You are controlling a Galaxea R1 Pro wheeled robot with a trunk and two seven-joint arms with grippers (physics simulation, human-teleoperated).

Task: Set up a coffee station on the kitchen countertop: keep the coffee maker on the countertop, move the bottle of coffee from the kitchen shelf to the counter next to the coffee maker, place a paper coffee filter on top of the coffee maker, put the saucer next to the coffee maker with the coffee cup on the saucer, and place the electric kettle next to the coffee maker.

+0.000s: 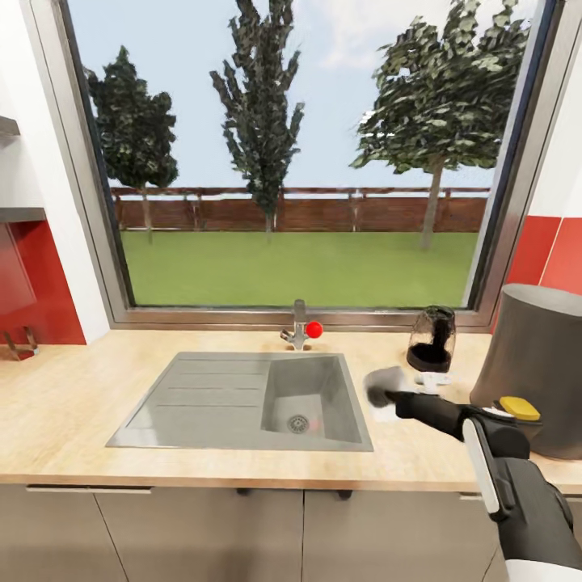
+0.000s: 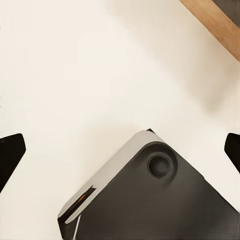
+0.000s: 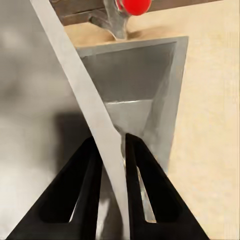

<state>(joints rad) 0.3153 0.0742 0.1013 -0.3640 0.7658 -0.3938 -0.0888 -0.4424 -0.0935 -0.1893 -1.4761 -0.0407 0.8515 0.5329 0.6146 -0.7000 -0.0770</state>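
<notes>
Saucer edge-on above countertop, beside coffee maker.

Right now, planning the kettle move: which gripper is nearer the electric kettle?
Right. The right gripper is just in front of the electric kettle, above the countertop; the left gripper hangs by the robot's base.

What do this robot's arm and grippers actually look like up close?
The right arm is glossy black with a white stripe, turning white near the lower edge. The right gripper has two flat, black, tapering fingers with long slots. The left gripper's fingertips are black too.
</notes>
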